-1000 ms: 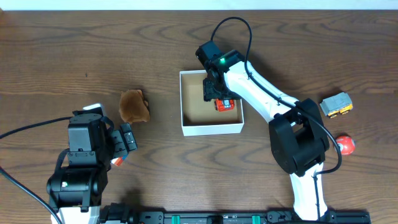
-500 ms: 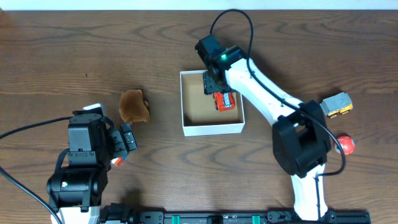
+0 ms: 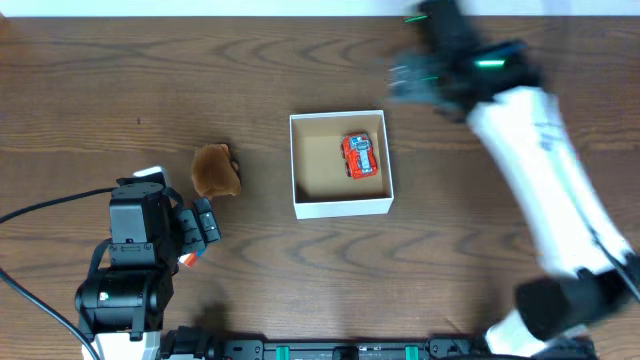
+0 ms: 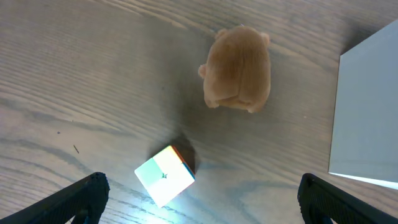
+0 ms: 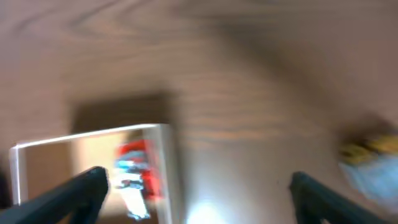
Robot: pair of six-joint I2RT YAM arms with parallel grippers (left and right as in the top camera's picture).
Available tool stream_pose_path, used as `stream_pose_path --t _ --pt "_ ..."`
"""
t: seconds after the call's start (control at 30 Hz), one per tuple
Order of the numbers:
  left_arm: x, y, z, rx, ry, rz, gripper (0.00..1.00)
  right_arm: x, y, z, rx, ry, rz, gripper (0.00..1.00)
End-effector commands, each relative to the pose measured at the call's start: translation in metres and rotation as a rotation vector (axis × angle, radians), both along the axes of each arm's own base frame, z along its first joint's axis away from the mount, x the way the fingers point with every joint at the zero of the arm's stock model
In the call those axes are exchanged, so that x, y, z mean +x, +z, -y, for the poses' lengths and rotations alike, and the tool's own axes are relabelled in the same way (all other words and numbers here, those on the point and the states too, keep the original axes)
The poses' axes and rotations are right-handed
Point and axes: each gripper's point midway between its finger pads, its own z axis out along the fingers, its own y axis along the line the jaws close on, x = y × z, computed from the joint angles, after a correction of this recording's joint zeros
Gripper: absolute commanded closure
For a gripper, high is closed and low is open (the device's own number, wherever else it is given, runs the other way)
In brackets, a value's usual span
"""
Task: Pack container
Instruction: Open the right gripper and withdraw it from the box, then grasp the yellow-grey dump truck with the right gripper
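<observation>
The container (image 3: pixel 340 207) is a small square box with low white walls and a brown inside, at the table's middle. A red toy car (image 3: pixel 360 156) lies in its right half. My right gripper (image 3: pixel 405 80) is blurred, above and to the right of the box, open and empty. In the right wrist view (image 5: pixel 199 202) the box wall (image 5: pixel 166 168) and the car (image 5: pixel 134 171) are at the lower left. My left gripper (image 3: pixel 205 228) is open and empty at the lower left; in the left wrist view (image 4: pixel 202 210) it is high above a small cube (image 4: pixel 165 175).
A brown plush toy (image 3: pixel 215 170) lies left of the container and shows in the left wrist view (image 4: pixel 238 68), with the box wall (image 4: pixel 367 112) to its right. A grey and yellow toy (image 5: pixel 373 155) is blurred at the right wrist view's right edge.
My right gripper has let go of the red car, which now lies in the container. The right arm has swung up and to the right, away from the box. The left arm is still.
</observation>
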Motion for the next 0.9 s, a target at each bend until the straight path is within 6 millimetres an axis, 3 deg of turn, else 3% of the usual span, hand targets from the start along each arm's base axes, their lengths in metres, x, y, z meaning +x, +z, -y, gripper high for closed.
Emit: stream_pose_path --t 0.0,0.13,0.27,0.37,0.6,0.87 --pt "0.002 0.009 -0.003 0.001 0.023 0.022 0.02 -0.023 0.029 0.081 0.087 -0.336 0.032 0.01" --pt "0.002 0.009 -0.003 0.001 0.023 0.022 0.02 -0.046 0.014 0.145 0.206 -0.562 -0.062 0.01" --pt "0.002 0.009 -0.003 0.001 0.023 0.022 0.02 -0.055 -0.015 0.181 0.223 -0.698 -0.129 0.01" --pt "0.002 0.009 -0.003 0.001 0.023 0.022 0.02 -0.062 -0.053 0.202 0.247 -0.831 -0.199 0.01" --pt "0.002 0.009 -0.003 0.001 0.023 0.022 0.02 -0.067 -0.13 0.222 0.228 -0.856 -0.34 0.01" --pt "0.002 0.009 -0.003 0.001 0.023 0.022 0.02 -0.061 -0.181 0.224 0.206 -0.816 -0.426 0.01"
